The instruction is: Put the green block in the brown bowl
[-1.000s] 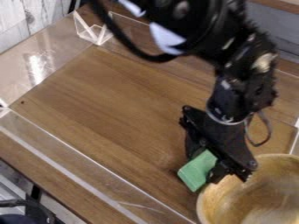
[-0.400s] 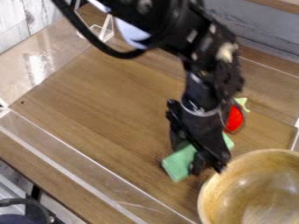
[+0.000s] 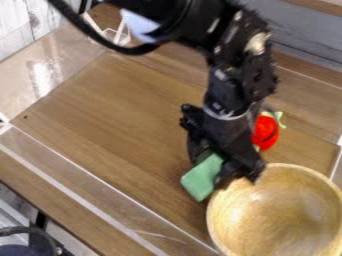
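Note:
The green block (image 3: 202, 180), a small mint-green brick, sits tilted between the black fingers of my gripper (image 3: 214, 170), which points straight down and is shut on it. The block's lower end hangs just off the wooden tabletop, left of the brown bowl (image 3: 274, 215). That bowl, large, round and light-brown with a thick rim, fills the lower right corner, and its rim lies right beside the gripper's fingers. The arm hides the block's upper end.
A red round toy (image 3: 267, 131) lies behind the arm at the right. A clear plastic wall (image 3: 80, 200) runs along the table's (image 3: 120, 120) front and left edges. A small clear stand (image 3: 107, 38) is at the far left corner.
The gripper with the green block has shifted left and a little up in the picture. The red toy has come out from behind the arm, and more of the bowl shows.

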Controlling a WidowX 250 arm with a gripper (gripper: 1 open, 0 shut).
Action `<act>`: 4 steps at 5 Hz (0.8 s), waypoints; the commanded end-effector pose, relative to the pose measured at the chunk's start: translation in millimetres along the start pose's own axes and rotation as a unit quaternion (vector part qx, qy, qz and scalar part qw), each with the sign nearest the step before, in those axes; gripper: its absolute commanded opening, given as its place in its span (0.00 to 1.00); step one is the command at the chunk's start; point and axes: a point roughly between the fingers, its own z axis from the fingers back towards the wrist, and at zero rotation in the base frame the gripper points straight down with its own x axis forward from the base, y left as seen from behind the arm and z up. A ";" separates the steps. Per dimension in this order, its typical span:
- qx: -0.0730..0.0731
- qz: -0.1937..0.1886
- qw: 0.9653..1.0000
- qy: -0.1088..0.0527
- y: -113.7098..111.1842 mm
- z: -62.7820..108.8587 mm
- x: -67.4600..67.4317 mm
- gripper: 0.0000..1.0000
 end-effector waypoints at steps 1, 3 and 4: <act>-0.005 -0.008 0.999 -0.036 -3.2 15.8 10.3 0.00; -0.005 0.000 0.999 -0.034 -2.2 15.4 8.0 0.00; -0.002 0.028 0.999 -0.032 -4.0 16.8 8.5 0.00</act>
